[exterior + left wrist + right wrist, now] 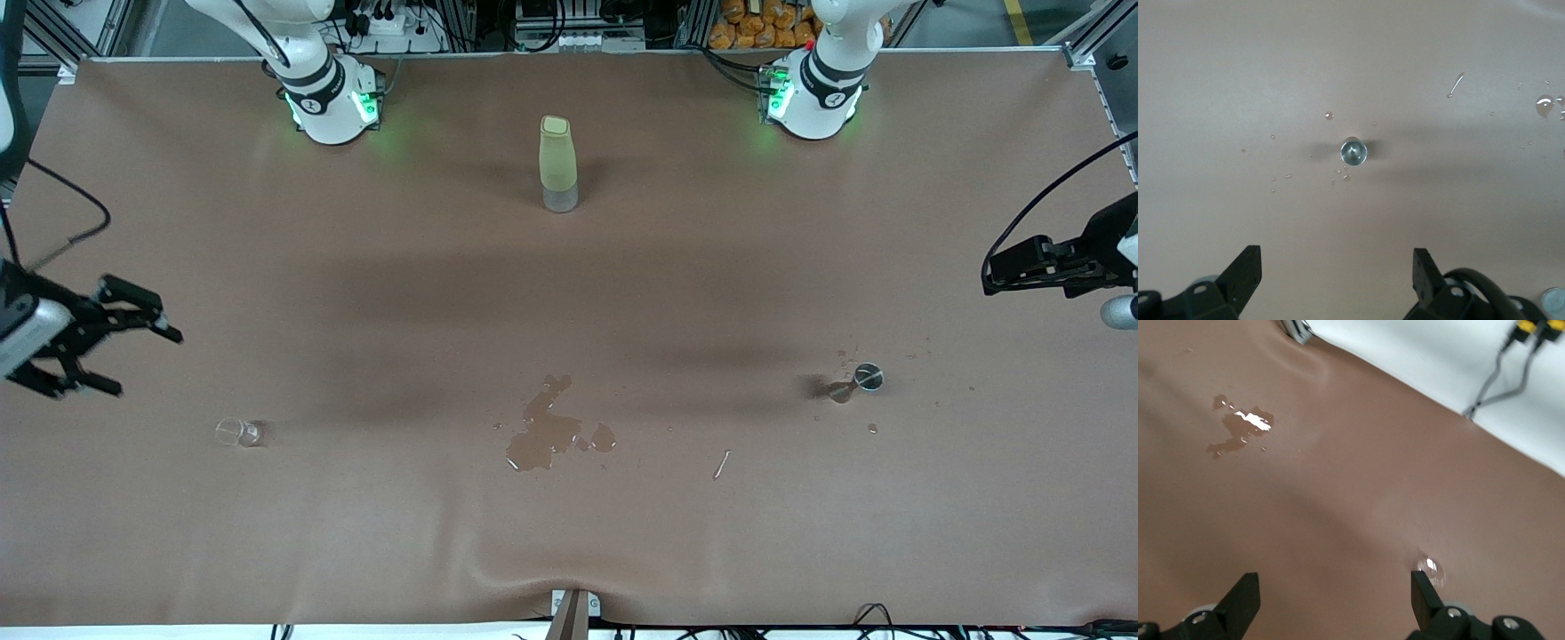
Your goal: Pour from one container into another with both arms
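My left gripper (989, 271) sits at the front view's edge, its arm cut off there. My right gripper (147, 356) is cropped likewise at the opposite edge, wrist mostly out of frame. In both wrist views only my black fingertips (1245, 270) (1243, 597) show. The small clear glass cup (238, 432) is too faint to tell upright from tipped. I cannot make out what the small shiny metal cup (869, 377) holds.
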